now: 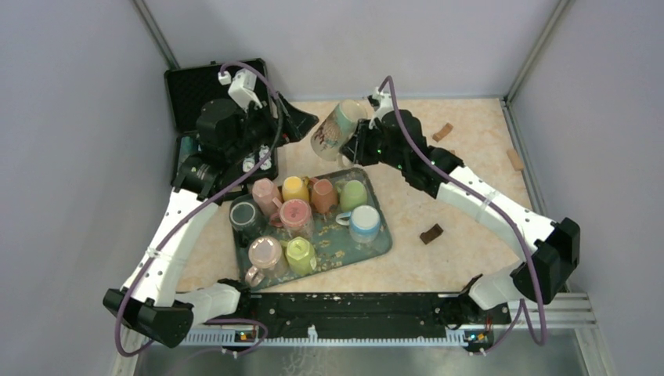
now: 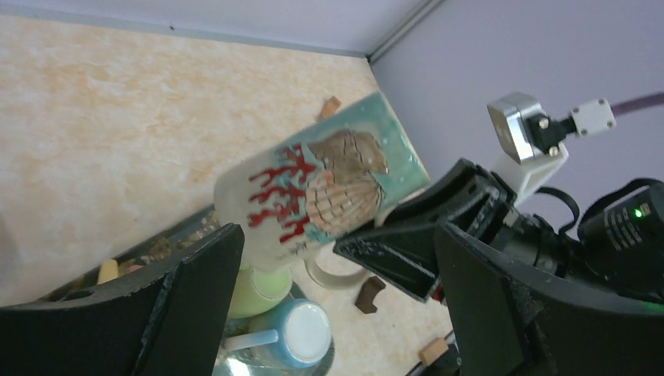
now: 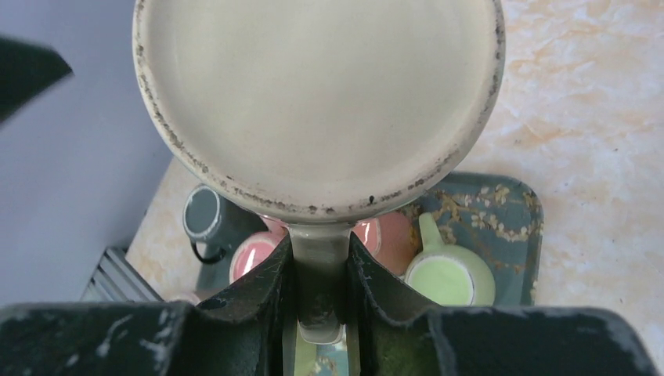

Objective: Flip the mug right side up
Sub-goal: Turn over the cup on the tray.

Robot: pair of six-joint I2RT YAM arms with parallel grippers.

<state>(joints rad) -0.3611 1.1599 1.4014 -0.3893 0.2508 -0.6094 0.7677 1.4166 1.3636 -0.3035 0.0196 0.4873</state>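
Observation:
The mug (image 1: 337, 130), pale with a red coral and brown shell picture (image 2: 317, 190), hangs tilted in the air over the far edge of the tray (image 1: 384, 239). My right gripper (image 1: 362, 139) is shut on its handle (image 3: 321, 270), one finger on each side. A flat cream round end of the mug (image 3: 317, 102) fills the right wrist view. My left gripper (image 1: 301, 124) is open just left of the mug and does not touch it. In the left wrist view its fingers (image 2: 200, 286) stand wide apart on either side of the mug's lower end.
Several coloured mugs stand on the tray, among them a blue one (image 1: 365, 223), a green one (image 1: 354, 194) and a dark one (image 1: 246, 213). An open black case (image 1: 188, 86) sits at the back left. Brown blocks (image 1: 431, 233) (image 1: 443, 131) lie on the table on the right.

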